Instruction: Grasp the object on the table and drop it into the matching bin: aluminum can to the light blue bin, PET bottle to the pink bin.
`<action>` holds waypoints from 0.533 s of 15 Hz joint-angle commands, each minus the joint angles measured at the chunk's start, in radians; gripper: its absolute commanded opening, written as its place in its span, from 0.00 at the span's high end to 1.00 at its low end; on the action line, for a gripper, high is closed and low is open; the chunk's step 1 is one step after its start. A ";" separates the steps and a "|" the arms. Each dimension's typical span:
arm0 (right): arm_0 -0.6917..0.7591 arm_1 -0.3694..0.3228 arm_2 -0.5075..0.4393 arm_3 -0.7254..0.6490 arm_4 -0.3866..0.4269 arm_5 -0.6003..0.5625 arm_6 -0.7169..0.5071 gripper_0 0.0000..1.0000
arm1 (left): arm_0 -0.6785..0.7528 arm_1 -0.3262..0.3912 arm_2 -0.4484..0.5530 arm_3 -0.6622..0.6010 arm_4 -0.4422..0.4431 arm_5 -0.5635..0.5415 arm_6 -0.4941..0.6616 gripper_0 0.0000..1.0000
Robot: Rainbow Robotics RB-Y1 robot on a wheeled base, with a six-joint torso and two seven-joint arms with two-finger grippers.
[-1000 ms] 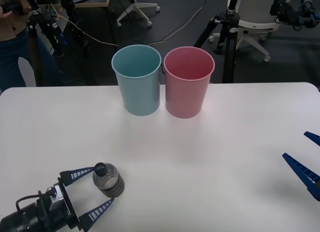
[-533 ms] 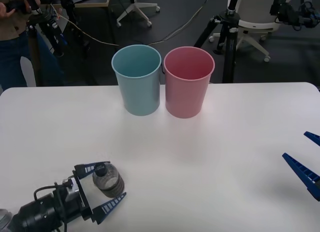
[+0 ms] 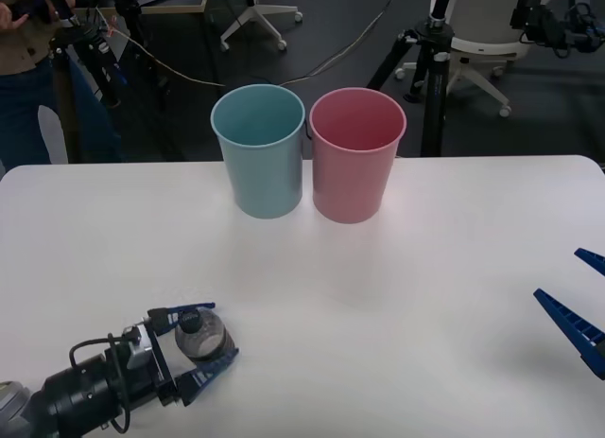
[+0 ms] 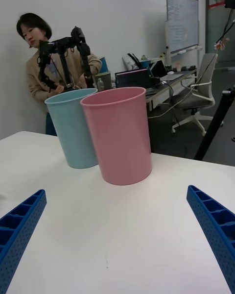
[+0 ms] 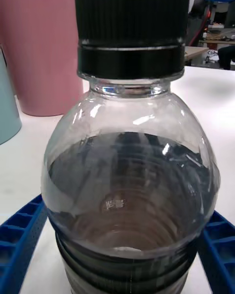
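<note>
A small clear PET bottle point(image 3: 201, 336) with a dark cap and a dark lower half stands upright on the white table point(image 3: 397, 296) at the near left. My left gripper point(image 3: 214, 336) reaches in from the near left edge, its blue fingers point(image 5: 22, 235) closing in on both sides of the bottle's lower body point(image 5: 129, 176). The pink bin point(image 3: 356, 154) stands at the table's far side, with the light blue bin point(image 3: 259, 149) touching it on its left. Over the table's right edge, my right gripper point(image 3: 579, 301) hangs open and holds nothing.
Both bins point(image 4: 120, 134) stand upright and open-topped. Beyond the far edge are tripods point(image 3: 430, 69), office chairs and a person who touches nothing on the table. Bare tabletop lies between the bottle and the bins.
The left gripper has slid forward around the bottle and its fingers have begun to close in from a wide spread toward the bottle's sides. The bottle, bins and right gripper have not moved.
</note>
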 commanded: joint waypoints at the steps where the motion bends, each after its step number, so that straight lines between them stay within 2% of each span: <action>1: 0.000 0.000 0.000 0.000 0.000 0.000 0.000 0.00 | -0.001 0.000 0.006 -0.001 0.003 -0.004 0.013 0.96; 8: 0.000 0.000 0.000 0.000 0.000 0.000 0.000 0.00 | 0.008 0.018 0.029 -0.023 0.005 -0.047 0.035 1.00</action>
